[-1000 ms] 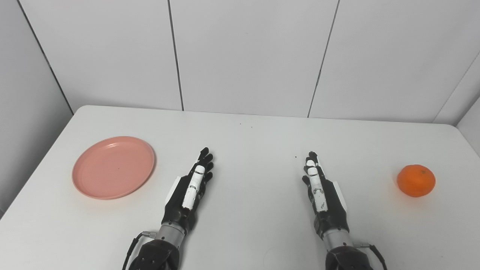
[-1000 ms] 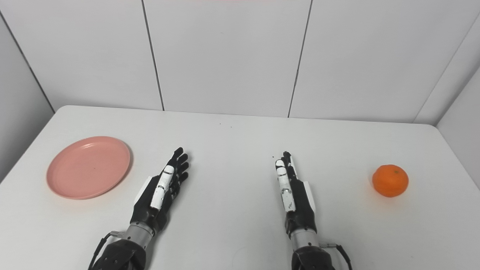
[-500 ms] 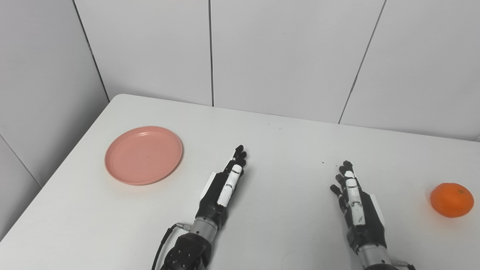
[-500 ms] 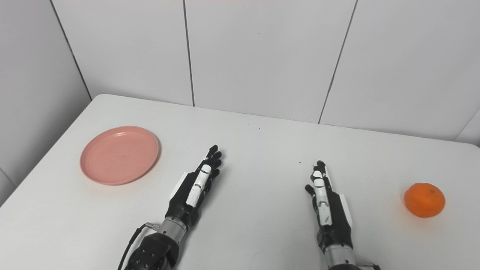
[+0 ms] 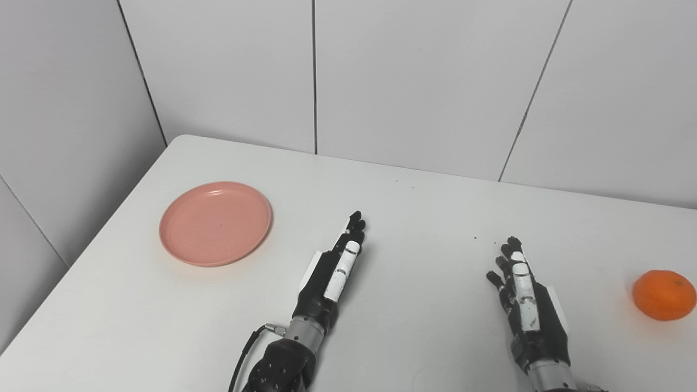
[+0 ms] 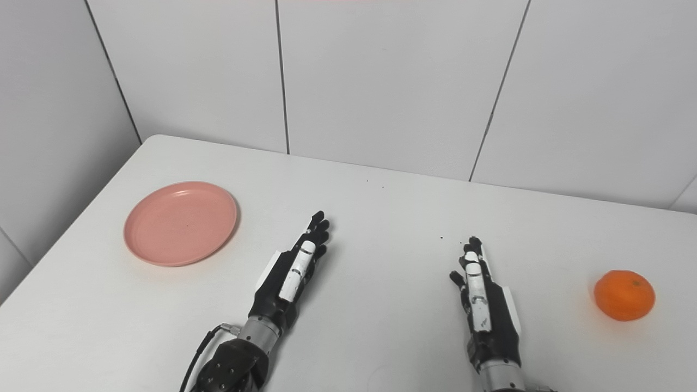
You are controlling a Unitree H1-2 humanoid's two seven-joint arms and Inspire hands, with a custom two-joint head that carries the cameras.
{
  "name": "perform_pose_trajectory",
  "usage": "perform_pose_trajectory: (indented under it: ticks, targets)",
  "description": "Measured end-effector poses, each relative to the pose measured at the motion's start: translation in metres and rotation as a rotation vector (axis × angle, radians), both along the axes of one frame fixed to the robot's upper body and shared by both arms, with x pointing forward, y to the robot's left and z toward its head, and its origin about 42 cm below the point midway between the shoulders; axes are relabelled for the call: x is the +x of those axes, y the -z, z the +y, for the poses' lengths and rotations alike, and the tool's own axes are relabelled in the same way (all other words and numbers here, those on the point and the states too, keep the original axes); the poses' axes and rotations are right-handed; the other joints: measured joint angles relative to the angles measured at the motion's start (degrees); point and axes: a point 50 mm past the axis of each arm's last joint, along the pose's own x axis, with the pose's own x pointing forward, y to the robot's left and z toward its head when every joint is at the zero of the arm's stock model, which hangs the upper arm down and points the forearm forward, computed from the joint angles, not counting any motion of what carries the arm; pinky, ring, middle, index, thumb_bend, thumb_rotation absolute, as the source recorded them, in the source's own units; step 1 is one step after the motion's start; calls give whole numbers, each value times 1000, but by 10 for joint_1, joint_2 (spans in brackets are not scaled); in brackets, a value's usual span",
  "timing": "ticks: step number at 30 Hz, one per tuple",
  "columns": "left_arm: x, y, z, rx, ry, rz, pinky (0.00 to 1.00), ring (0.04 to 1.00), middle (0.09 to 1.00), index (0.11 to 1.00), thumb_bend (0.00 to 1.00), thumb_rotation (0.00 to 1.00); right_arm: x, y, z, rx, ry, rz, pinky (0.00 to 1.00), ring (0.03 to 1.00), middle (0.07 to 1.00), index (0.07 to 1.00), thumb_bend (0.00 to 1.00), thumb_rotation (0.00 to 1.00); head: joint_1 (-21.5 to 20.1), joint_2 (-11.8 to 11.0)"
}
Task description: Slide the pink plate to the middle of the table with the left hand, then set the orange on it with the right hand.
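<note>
A round pink plate [image 5: 215, 222] lies flat on the white table [image 5: 425, 218] at its left side. An orange [image 5: 664, 294] sits near the right edge of the picture. My left hand [image 5: 333, 272] rests near the table's front, right of the plate and apart from it, open with fingers stretched forward. My right hand [image 5: 527, 302] is also open and holds nothing, well left of the orange.
White wall panels stand behind the table. The table's left edge runs close past the plate. A few dark specks [image 5: 475, 238] lie on the surface between the hands and the back wall.
The whole picture has shifted, so the camera has turned left. Both hands stay open in about the same places on the table. Plate and orange have not moved.
</note>
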Motion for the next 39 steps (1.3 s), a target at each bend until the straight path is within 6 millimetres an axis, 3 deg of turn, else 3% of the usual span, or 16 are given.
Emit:
perform_pose_trajectory:
  ticks: [18, 29, 39]
  targets:
    - [0, -8, 9, 19, 1, -36, 1000, 1000, 1000, 1000, 402, 1000, 1, 1, 2, 1, 2, -3, 1000, 998, 1000, 1000, 197, 1000, 7, -3]
    - [4, -34, 13, 32, 8, -84, 1000, 1000, 1000, 1000, 426, 1000, 1, 3, 1, 3, 3, -12, 1000, 1000, 1000, 1000, 207, 1000, 25, -5]
    - [17, -64, 31, 58, -22, -153, 1000, 1000, 1000, 1000, 441, 1000, 2, 3, -3, -4, 3, -13, 1000, 1000, 1000, 1000, 210, 1000, 36, -11]
